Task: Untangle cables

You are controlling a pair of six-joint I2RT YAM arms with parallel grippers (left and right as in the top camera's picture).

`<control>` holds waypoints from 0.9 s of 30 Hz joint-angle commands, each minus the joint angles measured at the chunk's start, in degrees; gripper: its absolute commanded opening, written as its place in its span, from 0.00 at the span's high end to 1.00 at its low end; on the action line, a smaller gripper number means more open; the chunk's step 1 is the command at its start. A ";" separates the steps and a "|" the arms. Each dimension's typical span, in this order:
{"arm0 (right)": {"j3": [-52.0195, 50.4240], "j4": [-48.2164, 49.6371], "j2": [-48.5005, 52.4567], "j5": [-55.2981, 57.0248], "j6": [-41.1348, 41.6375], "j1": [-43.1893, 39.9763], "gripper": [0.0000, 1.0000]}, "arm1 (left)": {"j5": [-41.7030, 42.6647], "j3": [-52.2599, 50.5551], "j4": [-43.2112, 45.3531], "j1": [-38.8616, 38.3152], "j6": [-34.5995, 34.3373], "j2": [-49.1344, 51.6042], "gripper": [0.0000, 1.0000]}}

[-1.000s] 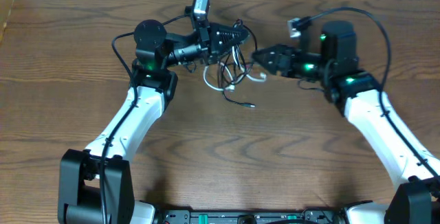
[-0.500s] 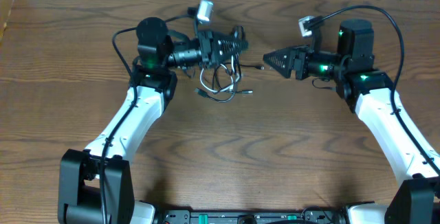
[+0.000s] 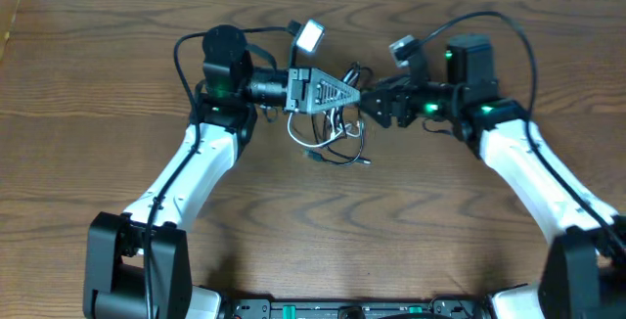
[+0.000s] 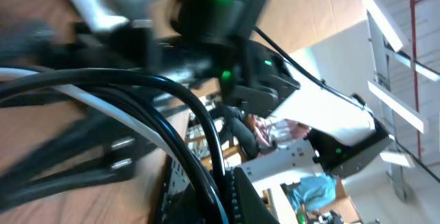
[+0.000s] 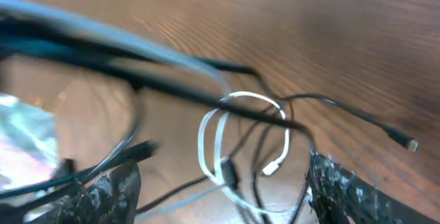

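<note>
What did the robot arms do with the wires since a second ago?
The right claw first pulled away to the right, then swung back in toward the cables, jaws open. The left claw carried the bundle a little toward the robot. Unchanged: the left claw stays shut on the black and white cables, which are still tangled.

Several cables (image 5: 247, 96), black and white; two arms (image 3: 186, 167).
</note>
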 commanded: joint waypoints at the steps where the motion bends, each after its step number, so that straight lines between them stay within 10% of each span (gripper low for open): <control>1: 0.76 2.12 2.97 3.56 -3.45 0.76 0.21 | 1.97 0.52 0.17 -2.12 1.66 -0.04 0.92; 7: 0.76 3.45 3.41 3.80 -3.45 0.87 0.26 | 1.97 0.52 0.17 -4.09 1.68 -0.04 0.92; 18: 0.76 2.60 3.43 5.73 -3.45 0.85 0.79 | 2.01 0.50 0.15 -4.09 1.70 -0.02 0.92; 27: 0.76 -3.98 3.43 7.65 0.04 -1.79 0.81 | 2.21 -1.66 0.13 -4.09 5.53 1.22 0.65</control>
